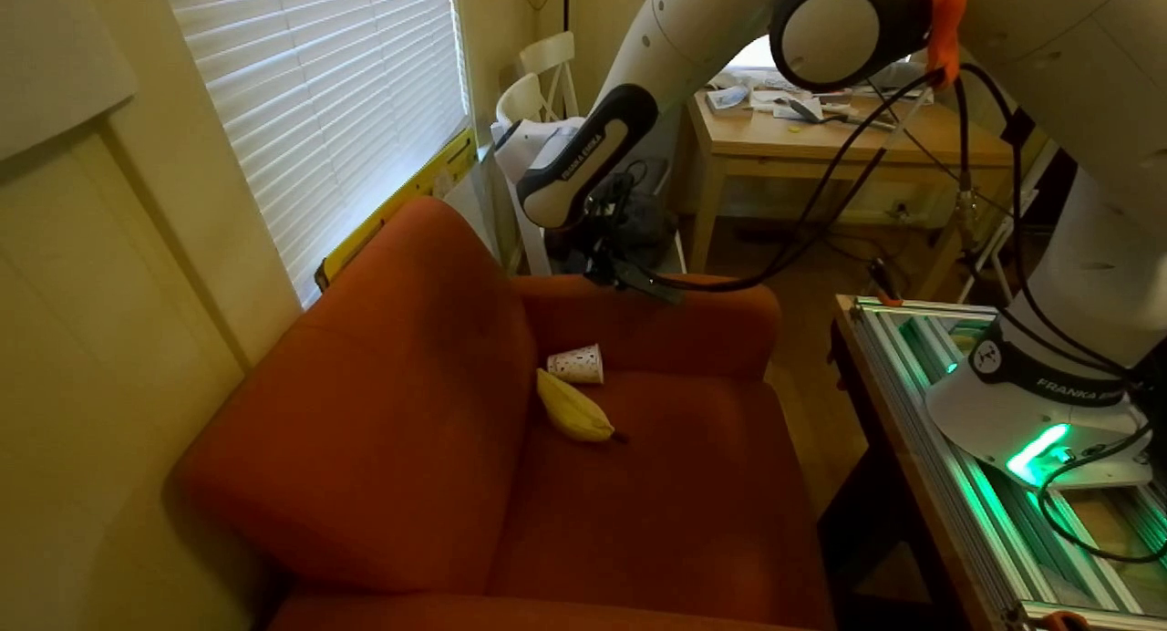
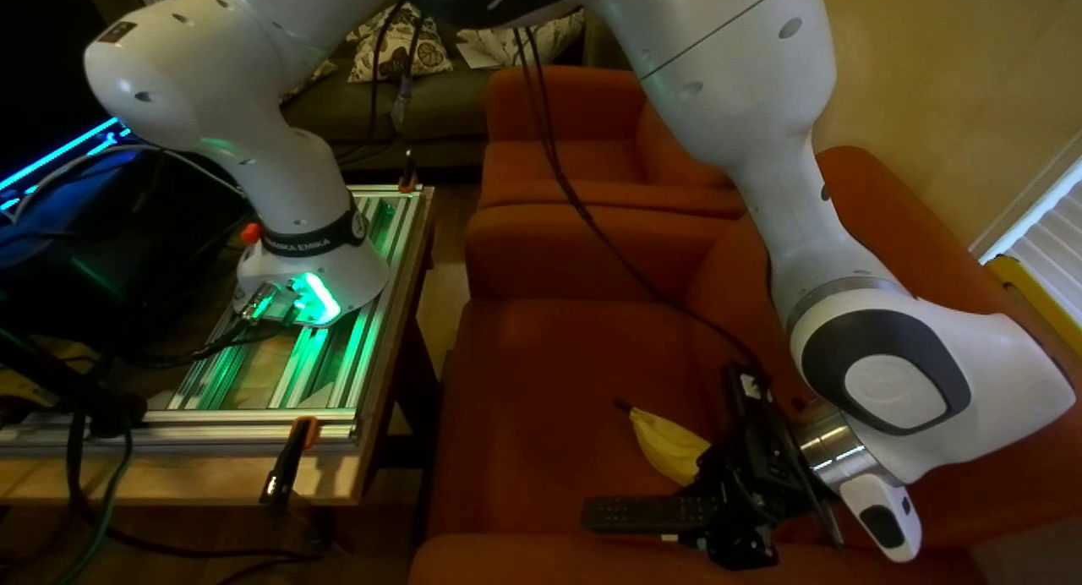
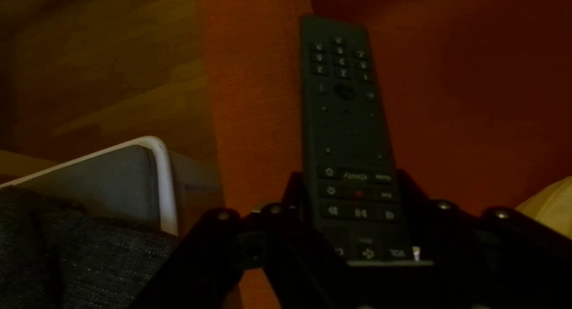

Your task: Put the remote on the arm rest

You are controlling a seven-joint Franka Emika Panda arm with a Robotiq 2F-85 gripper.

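A: Entry one: where is the remote (image 3: 346,135)?

B: Held up at the arm rest (image 1: 670,335), roughly parallel to it, over or close to its inner edge, seat (image 1: 666,512) side. Gap beneath, if any: cannot tell from where I stand.

A: State of the fingers (image 3: 296,193)?

B: Partway apart, one against each long side of the remote, gripping the half with the play and volume keys. The number end sticks out free.

A: Handling?

B: Estimate: light, stiff plastic, not very fragile. Sides probably smooth, so it may pivot with so much length unsupported. Nearer mid-length, on the long sides, should balance better. Keep pressure off the keys.

A: Landing?

B: The arm rest looks padded and rounded. My judgement: lay it flat, lengthwise, well in from both edges, or it could slide to the seat, where the banana (image 1: 573,408) lies.

A: Legible text?

B: On the remote: digits, a blurred word I read as "xfinity" on a central key, and "VOL" by the held end. Also play and skip symbols, one red mark.

A: Elsewhere?

B: "FRANKA EMIKA" on the robot's forearm (image 1: 588,157), again round its base (image 1: 1048,412). The cup (image 1: 576,364), on its side on the seat near the arm rest, is speckled; no words I can make out.
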